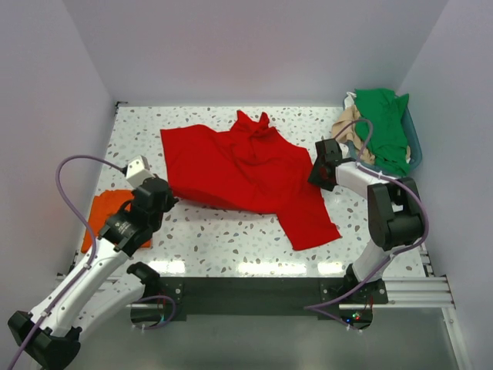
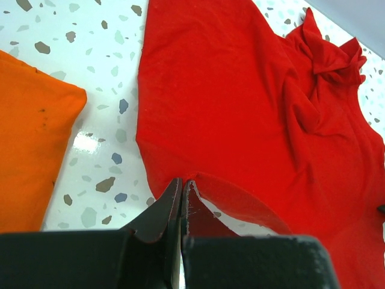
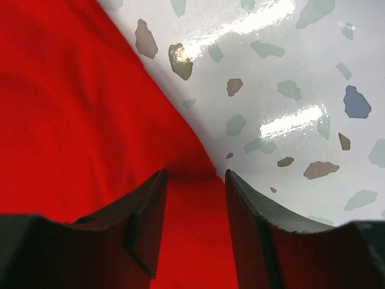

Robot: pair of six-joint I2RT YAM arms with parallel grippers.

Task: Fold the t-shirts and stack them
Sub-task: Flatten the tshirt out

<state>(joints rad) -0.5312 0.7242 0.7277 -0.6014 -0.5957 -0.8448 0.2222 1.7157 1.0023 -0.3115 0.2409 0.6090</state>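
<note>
Top view: red t-shirt point(image 1: 231, 166) spread on worktop point(image 1: 231, 240) between left pincer point(image 1: 168, 199) and right pincer point(image 1: 317, 173); green t-shirt point(image 1: 381, 123) beyond right pincer.
Left wrist: left pincer clenched on red t-shirt's hem; orange t-shirt point(image 2: 30, 138) to its left.
Right wrist: right pincer released, fingers point(image 3: 147, 211) astride red t-shirt's edge.

A glossy white terrazzo tabletop point(image 1: 231, 239), flecked with grey, brown and blue chips, sits boxed in by a plain pale back wall point(image 1: 254, 46) at 12 o'clock and side walls point(image 1: 38, 116) at 9 and 3 o'clock. Bright glare patches point(image 1: 262, 267) streak its surface toward 6 o'clock, where a black strip point(image 1: 246, 291) and an aluminium rail point(image 1: 420, 291) edge the table.
</note>
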